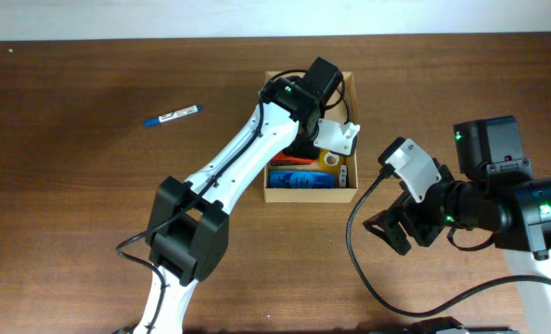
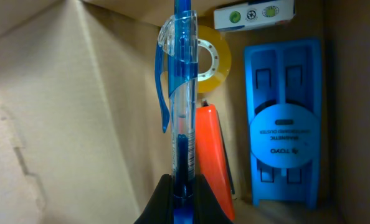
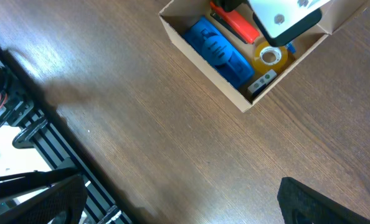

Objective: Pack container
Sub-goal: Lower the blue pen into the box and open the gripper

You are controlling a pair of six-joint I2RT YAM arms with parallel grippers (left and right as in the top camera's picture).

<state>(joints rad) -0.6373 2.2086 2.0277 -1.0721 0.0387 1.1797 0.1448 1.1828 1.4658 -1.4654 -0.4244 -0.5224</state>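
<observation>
The tan cardboard container (image 1: pixel 348 193) stands open at the table's middle back; it also shows in the right wrist view (image 3: pixel 200 65). Inside lie a blue duster block (image 2: pixel 283 146), an orange item (image 2: pixel 211 155), a yellow tape roll (image 2: pixel 211 59) and a small white eraser (image 2: pixel 253 15). My left gripper (image 2: pixel 184 190) is above the container, shut on a clear blue pen (image 2: pixel 182 93) that points along the box's cardboard wall. My right gripper (image 1: pixel 401 230) is open and empty over bare table, to the right of the container.
A second blue and white pen (image 1: pixel 173 116) lies on the brown wooden table (image 1: pixel 71 186) at the back left. The table's edge and a black rail (image 3: pixel 42 124) show in the right wrist view.
</observation>
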